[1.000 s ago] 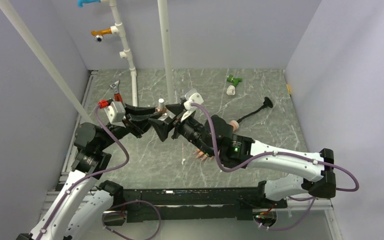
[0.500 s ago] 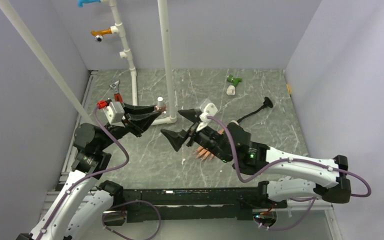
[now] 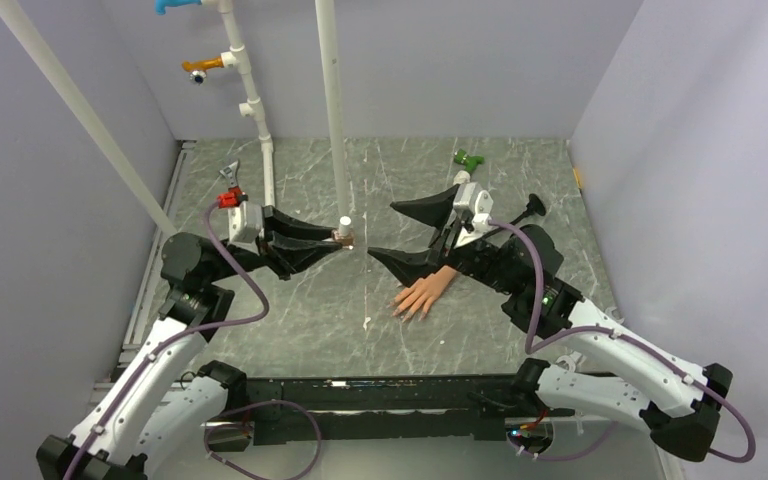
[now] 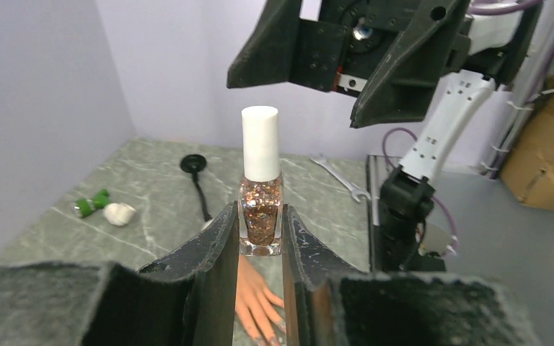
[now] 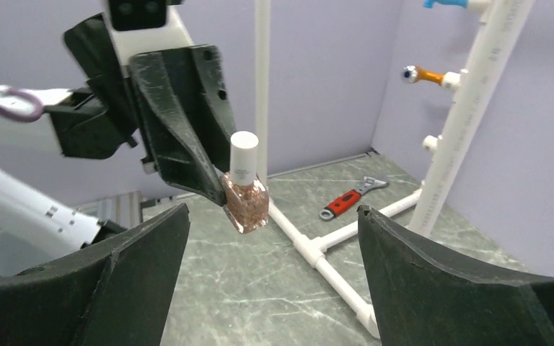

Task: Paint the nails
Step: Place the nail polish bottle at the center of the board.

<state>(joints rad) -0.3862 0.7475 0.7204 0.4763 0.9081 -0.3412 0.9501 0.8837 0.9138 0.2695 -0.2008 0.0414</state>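
The peach mannequin hand (image 3: 427,291) lies flat on the table, fingers spread toward the near left. Its nails (image 3: 401,312) show as pale tips. My left gripper (image 3: 344,238) is shut on a glitter nail polish bottle (image 4: 260,216) with a white cap (image 4: 260,143), held upright in the air to the left of and beyond the hand. My right gripper (image 3: 381,230) stands open, facing the bottle from the right with a gap between them. In the right wrist view the bottle (image 5: 245,203) hangs ahead of the wide-apart fingers (image 5: 144,267). The table shows below the bottle.
A white pipe frame (image 3: 332,110) rises just behind the bottle, with its base tee (image 5: 317,249) on the table. A red-handled wrench (image 5: 346,199) lies at the back left. A green piece (image 3: 468,158), a white lump (image 4: 119,213) and a black long-handled tool (image 3: 533,206) lie at the back right.
My right gripper has opened wide and drawn back to the right, away from the bottle, uncovering the mannequin hand. My left gripper has carried the bottle slightly to the right.
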